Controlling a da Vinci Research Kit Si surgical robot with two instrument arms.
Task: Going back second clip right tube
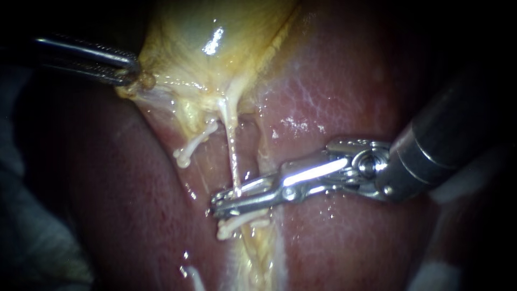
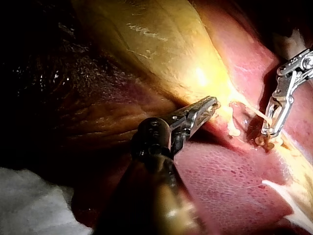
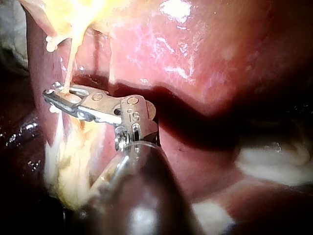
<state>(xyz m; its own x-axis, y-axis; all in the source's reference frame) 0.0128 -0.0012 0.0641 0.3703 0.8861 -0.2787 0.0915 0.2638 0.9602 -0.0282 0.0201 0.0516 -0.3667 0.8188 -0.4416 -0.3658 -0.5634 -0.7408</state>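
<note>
1. Setting: a surgical robot bench, seen from close to the tissue.
2. Centre of frame: liver and yellow gallbladder lie wet under a bright lamp.
3. Frame edges: left instrument and right instrument, slender steel shafts.
4. White cloth beside the left instrument's shaft.
</note>
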